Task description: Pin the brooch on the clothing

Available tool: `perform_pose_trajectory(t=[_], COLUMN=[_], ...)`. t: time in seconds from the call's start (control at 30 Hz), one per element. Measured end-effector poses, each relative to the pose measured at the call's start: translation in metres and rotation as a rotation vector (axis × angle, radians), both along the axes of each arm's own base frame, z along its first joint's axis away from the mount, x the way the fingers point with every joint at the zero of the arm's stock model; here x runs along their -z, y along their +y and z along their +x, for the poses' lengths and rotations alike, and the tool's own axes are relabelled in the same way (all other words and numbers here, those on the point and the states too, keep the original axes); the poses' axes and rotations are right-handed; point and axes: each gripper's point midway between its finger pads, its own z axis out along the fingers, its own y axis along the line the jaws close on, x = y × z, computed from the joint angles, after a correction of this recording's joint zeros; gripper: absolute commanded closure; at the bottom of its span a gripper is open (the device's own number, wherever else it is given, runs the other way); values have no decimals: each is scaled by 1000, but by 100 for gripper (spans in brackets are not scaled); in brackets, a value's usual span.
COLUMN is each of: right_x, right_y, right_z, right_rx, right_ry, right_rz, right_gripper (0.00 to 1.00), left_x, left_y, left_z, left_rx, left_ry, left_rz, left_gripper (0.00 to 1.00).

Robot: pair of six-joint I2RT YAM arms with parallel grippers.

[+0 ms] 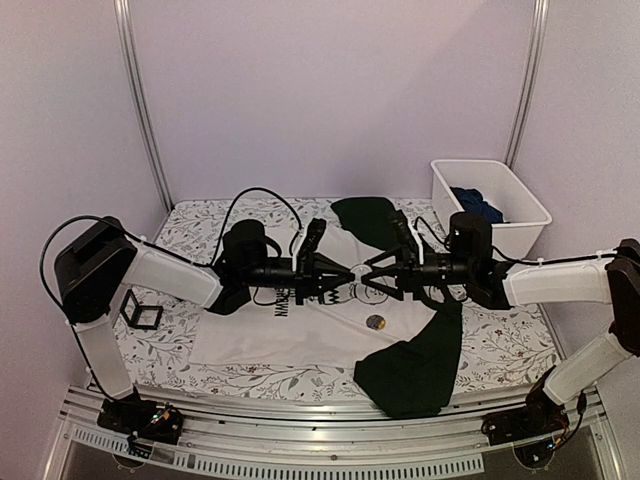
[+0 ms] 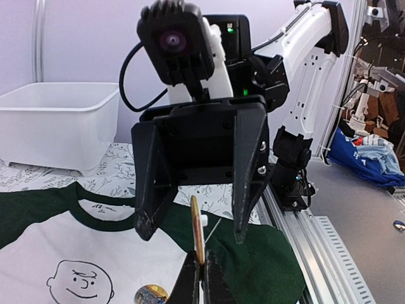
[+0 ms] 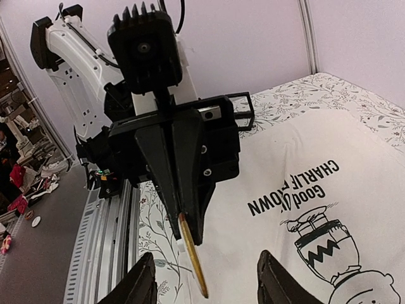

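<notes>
The clothing, a white T-shirt with dark green sleeves and a Charlie Brown print, lies flat on the floral cloth; it also shows in the left wrist view and the right wrist view. My left gripper hovers over its chest, shut on the edge of a gold-rimmed brooch, whose pin sticks out to the side. In the right wrist view the brooch hangs edge-on from the left gripper. My right gripper faces it, open, its fingers either side of the brooch without touching.
A second round badge lies on the shirt below the grippers. A white bin at the back right holds a dark blue garment. A small black open box sits at the left. Aluminium rail along the near edge.
</notes>
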Motion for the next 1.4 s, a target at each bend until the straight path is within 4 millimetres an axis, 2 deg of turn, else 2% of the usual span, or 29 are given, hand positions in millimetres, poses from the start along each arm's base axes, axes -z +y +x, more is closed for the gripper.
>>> perform_pose_trajectory(t=[0.13, 0.37, 0.4, 0.47, 0.5, 0.67, 1.07, 1.27, 1.4], right_x=[7, -4, -6, -9, -10, -7, 4, 3, 4], right_y=[1, -3, -4, -6, -7, -11, -9, -6, -4], right_z=[-3, -31, -33, -32, -30, -11, -7, -7, -11], right_rx=[-20, -142, -145, -132, -115, -9, -8, -22, -60], right_ry=[14, 10, 0, -13, -27, -42, -36, -38, -50], right_rz=[-4, 20, 20, 15, 12, -13, -30, -28, -26], right_gripper=[48, 45, 50, 74, 80, 80, 82, 99, 100], left_x=[0, 1, 1, 1, 1, 0, 2, 4, 5], left_y=[0, 0, 0, 0, 0, 0, 0, 0, 1], left_z=[0, -1, -2, -3, -3, -4, -4, -7, -8], left_rx=[0, 6, 9, 15, 16, 16, 15, 32, 40], left_ry=[0, -54, -63, -74, -78, -89, -89, -86, -81], left_rz=[0, 4, 4, 5, 5, 9, 17, 22, 25], left_gripper=[100, 100, 100, 100, 100, 100, 100, 100, 100])
